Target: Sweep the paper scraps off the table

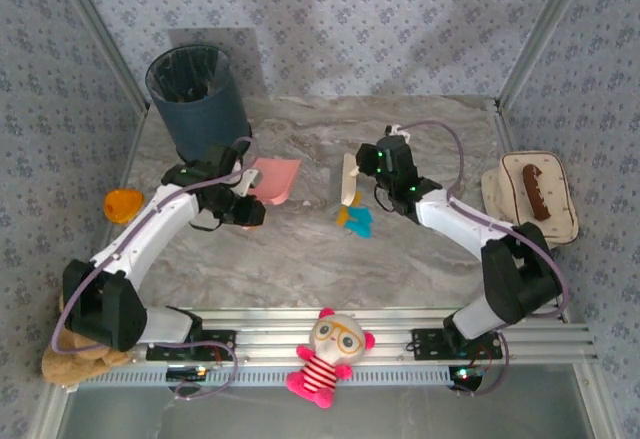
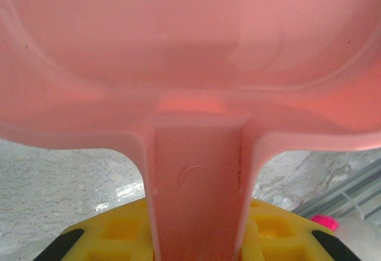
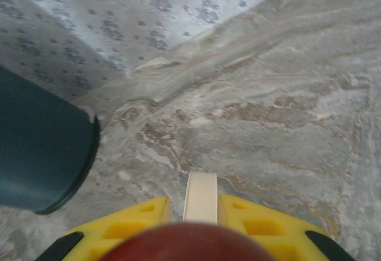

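A small heap of orange and cyan paper scraps [image 1: 356, 220] lies mid-table on the marbled table [image 1: 300, 259]. My left gripper [image 1: 246, 197] is shut on the handle of a pink dustpan [image 1: 276, 179], which lies left of the scraps with a gap between them. In the left wrist view the dustpan [image 2: 190, 65] spreads wide beyond the gripper [image 2: 199, 237], its handle between the yellow fingers [image 2: 113, 234]. My right gripper [image 1: 366, 165] is shut on a cream brush [image 1: 348, 179], just above the scraps. The brush handle [image 3: 200, 197] sits in that gripper [image 3: 200, 208].
A dark blue bin [image 1: 196, 97] stands at the back left, also seen as the bin [image 3: 41, 148] in the right wrist view. An orange toy [image 1: 122, 204] lies at the left edge. A cream tray [image 1: 505, 194] with a brown item sits right. A plush doll [image 1: 326, 354] rests on the front rail.
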Robot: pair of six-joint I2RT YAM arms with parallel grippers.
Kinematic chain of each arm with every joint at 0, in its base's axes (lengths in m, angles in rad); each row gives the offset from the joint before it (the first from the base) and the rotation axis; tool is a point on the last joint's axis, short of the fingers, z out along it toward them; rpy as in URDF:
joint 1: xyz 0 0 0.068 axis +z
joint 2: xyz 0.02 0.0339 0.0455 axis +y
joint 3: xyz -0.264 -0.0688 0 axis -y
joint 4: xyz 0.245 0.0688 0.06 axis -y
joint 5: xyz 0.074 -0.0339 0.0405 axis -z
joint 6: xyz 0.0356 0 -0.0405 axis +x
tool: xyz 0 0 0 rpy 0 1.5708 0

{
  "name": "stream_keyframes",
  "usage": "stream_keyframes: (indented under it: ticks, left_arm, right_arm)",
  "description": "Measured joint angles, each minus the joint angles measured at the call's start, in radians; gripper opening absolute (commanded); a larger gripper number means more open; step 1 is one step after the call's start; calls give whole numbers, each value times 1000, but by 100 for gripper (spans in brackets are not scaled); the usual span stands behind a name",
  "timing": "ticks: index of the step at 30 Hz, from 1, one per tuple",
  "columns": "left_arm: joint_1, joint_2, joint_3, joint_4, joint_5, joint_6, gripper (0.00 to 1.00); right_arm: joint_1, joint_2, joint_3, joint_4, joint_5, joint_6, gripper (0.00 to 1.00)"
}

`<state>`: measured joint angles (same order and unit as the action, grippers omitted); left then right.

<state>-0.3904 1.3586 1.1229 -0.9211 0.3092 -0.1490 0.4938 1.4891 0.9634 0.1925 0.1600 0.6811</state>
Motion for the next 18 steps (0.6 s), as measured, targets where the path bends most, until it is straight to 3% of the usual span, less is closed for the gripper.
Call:
stream_keyframes:
  ticks: [6,18]
  left_arm:
    - [-89,71,26,-54,-77,56,0]
    - [-298,282,127,-169,-304,205,0]
  right_arm:
    - [-7,-107,-4,-66,-6,-142,0]
    - [-25,-327,-130,-272,173,-412,0]
